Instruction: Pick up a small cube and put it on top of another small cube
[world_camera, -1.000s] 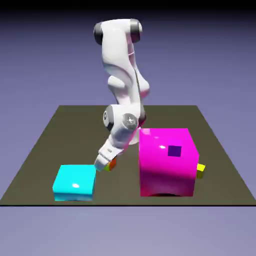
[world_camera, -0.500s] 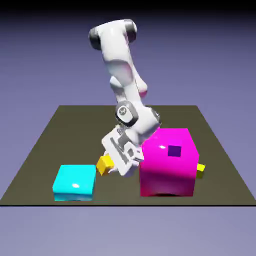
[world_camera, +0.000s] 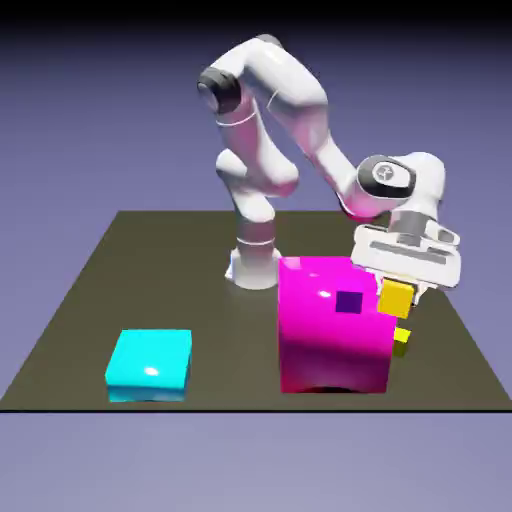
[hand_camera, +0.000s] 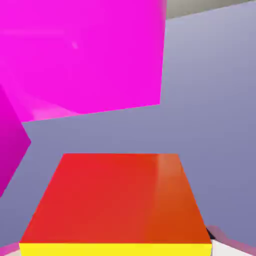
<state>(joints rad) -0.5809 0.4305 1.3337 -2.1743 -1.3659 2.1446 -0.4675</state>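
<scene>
Yellow-orange, the small cube (world_camera: 396, 299) is held between the fingertips of the gripper (world_camera: 397, 292), which is closed on it; the hand view shows its red-orange face. It appears raised above the table (world_camera: 215, 377), at the exterior view's right. The plain yellow cube (world_camera: 401, 337), a likely target, lies below the held one in that view, just beside the magenta block (world_camera: 330, 350); the depth between them cannot be judged. The next move probably calls for alignment, then lowering.

No readable text, arm marking (world_camera: 384, 173) (perhaps a logo), too small.
</scene>
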